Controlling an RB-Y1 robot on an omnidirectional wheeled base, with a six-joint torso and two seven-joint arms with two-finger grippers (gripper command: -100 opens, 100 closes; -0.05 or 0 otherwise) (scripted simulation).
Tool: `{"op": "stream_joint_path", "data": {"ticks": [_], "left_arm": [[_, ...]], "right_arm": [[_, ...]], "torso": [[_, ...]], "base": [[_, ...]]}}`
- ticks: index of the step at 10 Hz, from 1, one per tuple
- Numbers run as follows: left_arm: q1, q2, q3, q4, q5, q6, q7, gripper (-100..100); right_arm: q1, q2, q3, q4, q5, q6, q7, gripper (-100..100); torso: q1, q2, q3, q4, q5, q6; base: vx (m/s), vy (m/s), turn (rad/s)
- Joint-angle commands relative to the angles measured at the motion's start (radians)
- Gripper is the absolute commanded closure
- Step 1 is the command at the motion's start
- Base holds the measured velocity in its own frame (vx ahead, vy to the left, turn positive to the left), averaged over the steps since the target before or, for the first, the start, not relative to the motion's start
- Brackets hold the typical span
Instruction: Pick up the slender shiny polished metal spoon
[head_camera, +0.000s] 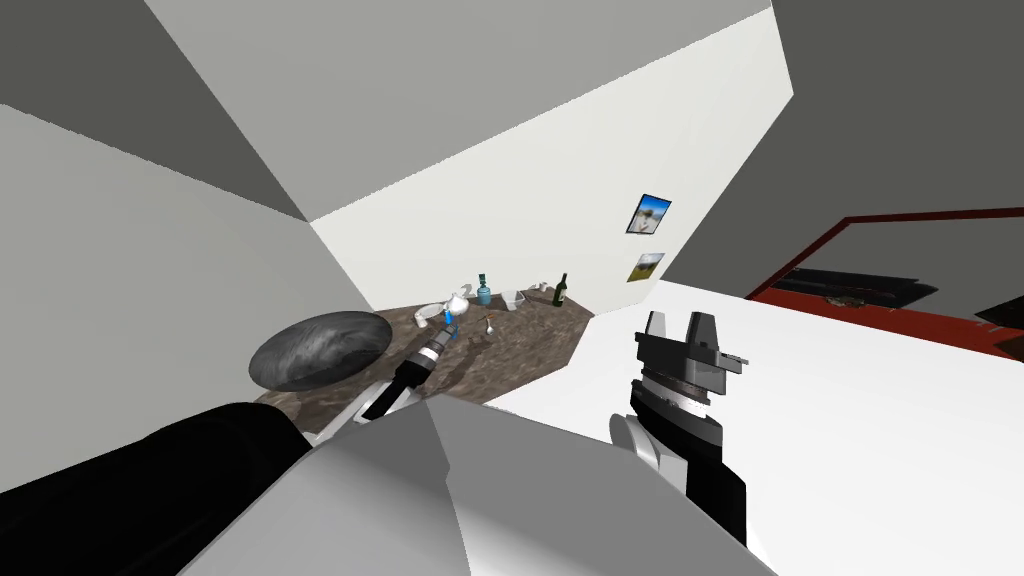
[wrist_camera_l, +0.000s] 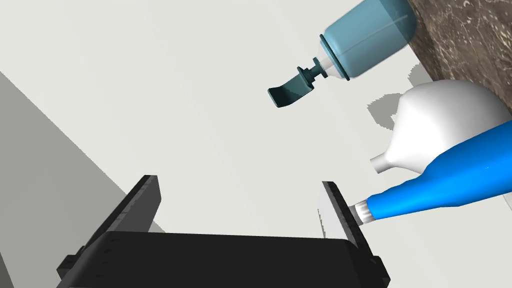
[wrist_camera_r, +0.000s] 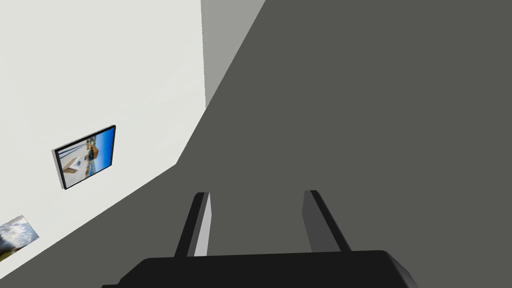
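Over the mottled brown table (head_camera: 520, 350), left arm stretched forward, left pincer (wrist_camera_l: 239, 182) wide and empty. Right arm raised beside chest, right pincer (head_camera: 678, 322) parted, empty. Left wrist view, close in: blue-handled tool (wrist_camera_l: 450, 180) just beside one finger (wrist_camera_l: 332, 210), white jug (wrist_camera_l: 440, 120), pale blue pump bottle (wrist_camera_l: 367, 37). Head view: spoon (head_camera: 488, 322), thin pale sliver flat on table, near left pincer; shine unreadable.

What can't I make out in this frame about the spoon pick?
- Head view: the thin pale utensil on the brown marbled counter is too small to confirm as a spoon.
- Left wrist view: the bright blue tapered object with a silver tip is cut off by the picture's edge. Whether it touches a finger of the open left gripper is unclear.
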Motion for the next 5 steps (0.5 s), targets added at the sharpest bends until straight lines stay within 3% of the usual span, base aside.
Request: {"op": "stream_joint_path", "data": {"ticks": [1, 4, 5], "left_arm": [[0.018, 0.043, 0.020, 0.008, -0.003, 0.050, -0.006, -100], [0.044, 0.094, 0.043, 0.022, -0.005, 0.132, -0.017, -100], [0.044, 0.094, 0.043, 0.022, -0.005, 0.134, -0.017, -100]], "right_arm": [[0.000, 0.000, 0.000, 0.000, 0.000, 0.000, 0.000, 0], [0.000, 0.000, 0.000, 0.000, 0.000, 0.000, 0.000, 0], [0.000, 0.000, 0.000, 0.000, 0.000, 0.000, 0.000, 0]], "torso": [[0.000, 0.000, 0.000, 0.000, 0.000, 0.000], [0.000, -0.001, -0.001, 0.000, 0.000, 0.000], [0.000, -0.001, -0.001, 0.000, 0.000, 0.000]], "base": [[0.024, -0.103, -0.124], [0.036, -0.090, -0.076], [0.028, -0.059, -0.040]]}}
